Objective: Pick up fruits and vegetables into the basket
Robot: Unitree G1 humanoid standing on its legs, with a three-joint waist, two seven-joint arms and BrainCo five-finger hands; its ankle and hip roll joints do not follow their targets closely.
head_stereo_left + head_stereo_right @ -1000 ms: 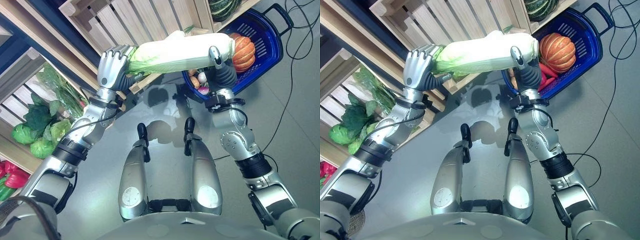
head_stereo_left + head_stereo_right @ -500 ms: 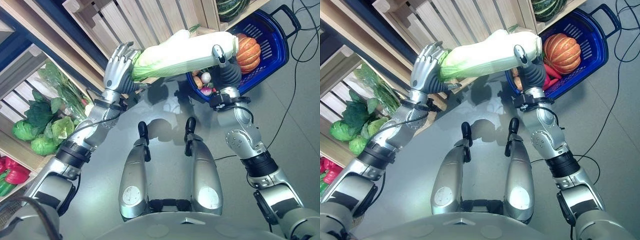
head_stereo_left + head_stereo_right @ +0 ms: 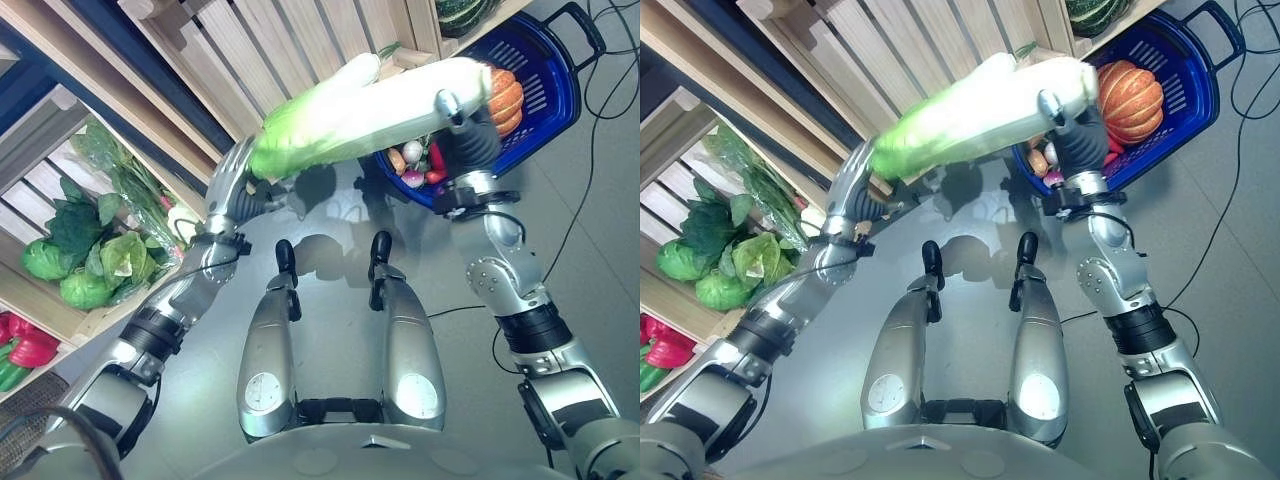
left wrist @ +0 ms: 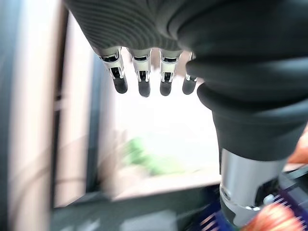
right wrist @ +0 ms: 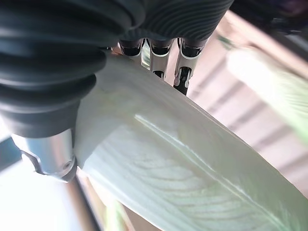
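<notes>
Cabbage: a long napa cabbage (image 3: 365, 110), white at one end and green at the other, is in the air above the floor, between the two hands. Its white end is over the near edge of the basket; its green end points toward the wooden shelves.
Right hand: the right hand (image 3: 468, 135) holds the white end of the cabbage. In the right wrist view the fingers (image 5: 185, 72) curl over the pale leaf and the thumb is on the other side, so it grips the cabbage.
Left hand: the left hand (image 3: 232, 185) is just under the green end. In the left wrist view its fingers (image 4: 140, 77) are straight and hold nothing; the green leaf is apart from them. The hand is open.
Basket: a blue basket (image 3: 553, 92) stands on the grey floor beside the shelves, on the robot's right. Inside are an orange pumpkin (image 3: 1132, 100), something red and some small round vegetables (image 3: 410, 170).
Shelves: wooden shelves (image 3: 290, 40) are behind the cabbage. On the lower shelf at the robot's left lie green leafy vegetables (image 3: 95, 245) and red peppers (image 3: 25, 350).
</notes>
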